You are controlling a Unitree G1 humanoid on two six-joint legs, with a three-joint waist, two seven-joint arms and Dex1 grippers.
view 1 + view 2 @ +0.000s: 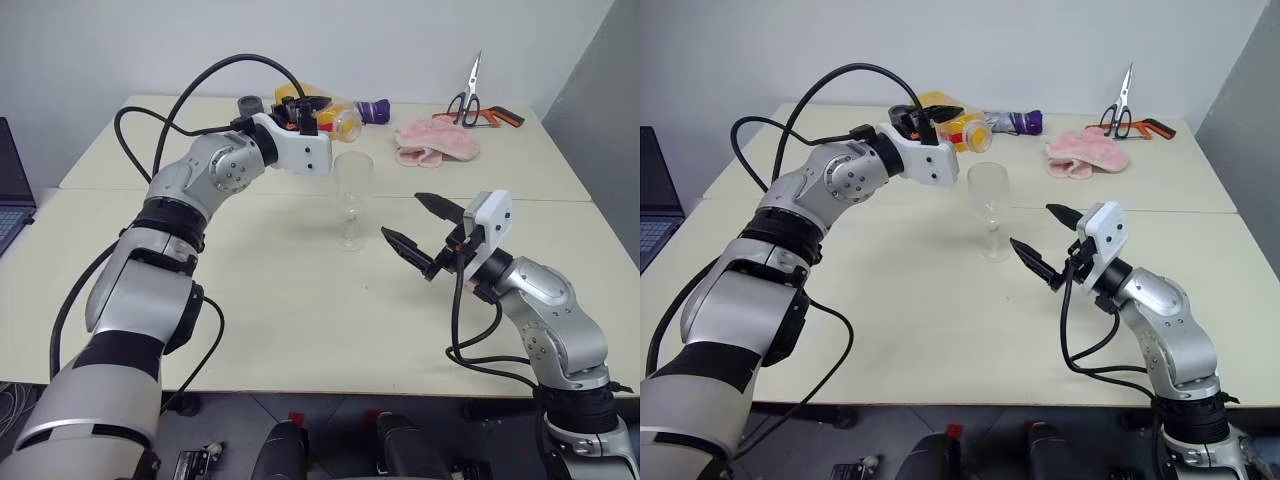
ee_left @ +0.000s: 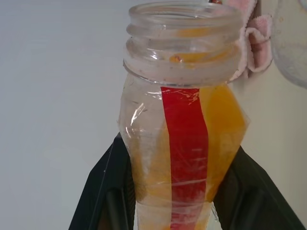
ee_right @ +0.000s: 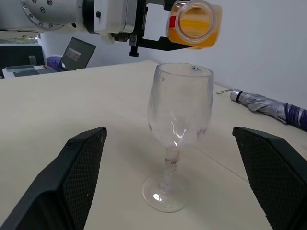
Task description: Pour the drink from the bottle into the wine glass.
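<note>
Bottle [image 3: 194, 24] near-level, open mouth twd wine glass [image 3: 178, 112]

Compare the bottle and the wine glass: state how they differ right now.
The bottle is tipped on its side in the left gripper, above the table; the wine glass stands upright on it. The bottle holds orange drink; the wine glass looks empty. Both are clear and open-topped.

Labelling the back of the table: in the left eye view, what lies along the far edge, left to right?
Grey cup → bottle in the left gripper → folded umbrella → pink cloth → scissors → orange-handled tool.
</note>
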